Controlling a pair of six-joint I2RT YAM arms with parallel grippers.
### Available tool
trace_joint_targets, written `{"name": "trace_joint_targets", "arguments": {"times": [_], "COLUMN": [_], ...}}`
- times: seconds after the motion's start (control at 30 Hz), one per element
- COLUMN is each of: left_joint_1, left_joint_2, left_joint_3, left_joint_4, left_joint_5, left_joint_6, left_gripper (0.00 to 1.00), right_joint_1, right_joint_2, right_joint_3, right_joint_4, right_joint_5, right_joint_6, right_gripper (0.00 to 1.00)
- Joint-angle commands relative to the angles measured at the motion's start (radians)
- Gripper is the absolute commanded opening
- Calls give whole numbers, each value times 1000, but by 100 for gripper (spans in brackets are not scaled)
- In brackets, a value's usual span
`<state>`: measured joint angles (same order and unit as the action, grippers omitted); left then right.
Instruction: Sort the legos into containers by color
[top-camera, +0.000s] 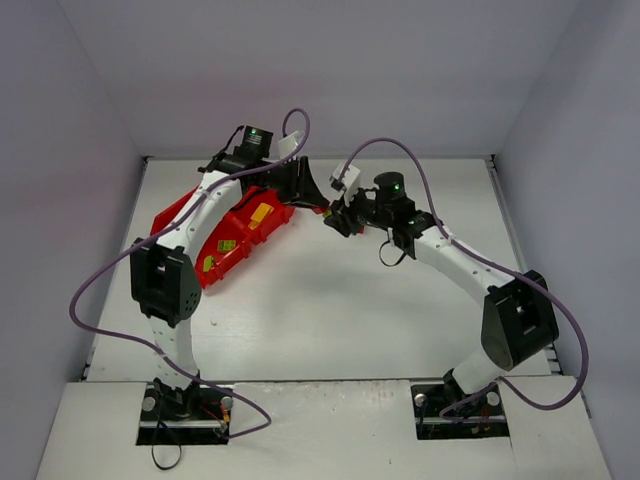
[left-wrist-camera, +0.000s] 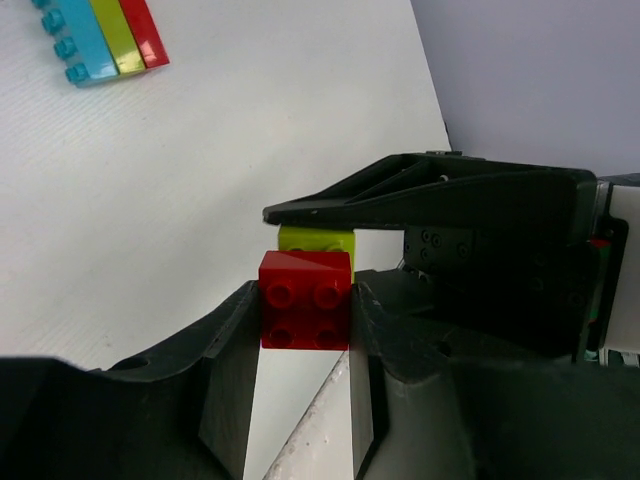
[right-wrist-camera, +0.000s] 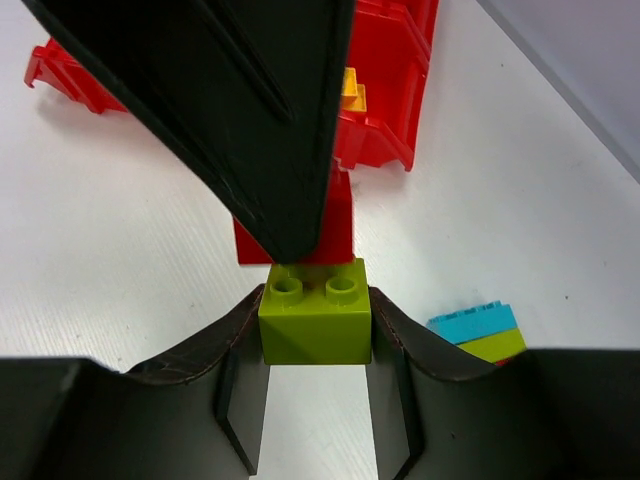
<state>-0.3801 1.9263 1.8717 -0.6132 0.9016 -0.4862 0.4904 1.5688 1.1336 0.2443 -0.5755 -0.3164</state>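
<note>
- The left claw (left-wrist-camera: 303, 335) is closed on a red brick (left-wrist-camera: 305, 300), with a finger pressed flat against each of the brick's side walls.
- The red brick is a glossy, square two-by-two piece, and its four round studs face the left wrist camera.
- The right claw (right-wrist-camera: 315, 345) is clamped on a lime brick (right-wrist-camera: 315, 320), with both fingers touching the brick's sides.
- The lime brick is a blocky yellow-green piece; two of its studs show on the top face in the right wrist view.
- The red and lime bricks sit back to back and touch, each one directly behind the other as seen from the wrist views. I cannot tell whether they are clicked together.
- In the top view the two claws meet tip to tip above the far middle of the white desk (top-camera: 330, 310), just beside the right end of the tray (top-camera: 175, 215).
- The tray is glossy translucent red with raised divider walls and lies at an angle on the left half of the desk, partly under the left arm.
- A yellow brick (right-wrist-camera: 350, 90) lies in the tray compartment nearest the claws.
- Other small yellow or yellow-green pieces show in the nearer compartments, but they are too small to tell apart.
- A loose stack (left-wrist-camera: 100, 40) lies on the desk well apart from the tray. It has teal, lime and red layers joined side by side, and a row of studs runs along the teal edge.
</note>
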Motion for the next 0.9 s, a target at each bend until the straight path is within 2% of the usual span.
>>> {"name": "trace_joint_targets", "arguments": {"times": [0.0,0.3,0.43,0.47,0.57,0.67,0.87], "left_joint_1": [29,118,179,193,214,239,270], "left_joint_2": [-44,-56,-44,-38,-4,39,152], "left_joint_3": [58,92,122,132,158,182,280], "left_joint_4": [-29,-28,-66,-75,-65,-19,-23], "left_joint_5": [17,-33,-272,-409,-631,-751,-856], "left_joint_6": [29,40,142,162,225,259,310], "left_gripper": [11,10,10,11,11,11,11], "right_joint_1": [-15,-15,-15,-15,-16,-16,-18], "right_joint_2": [-69,-102,-113,-115,-122,-125,-119], "right_joint_3": [-12,-72,-87,-90,-94,-94,-89], "right_joint_4": [67,41,33,30,23,18,10], "right_joint_5": [29,55,63,69,78,82,78], "right_joint_6": [-7,3,11,11,10,10,10], "right_gripper": [0,0,0,0,0,0,0]}}
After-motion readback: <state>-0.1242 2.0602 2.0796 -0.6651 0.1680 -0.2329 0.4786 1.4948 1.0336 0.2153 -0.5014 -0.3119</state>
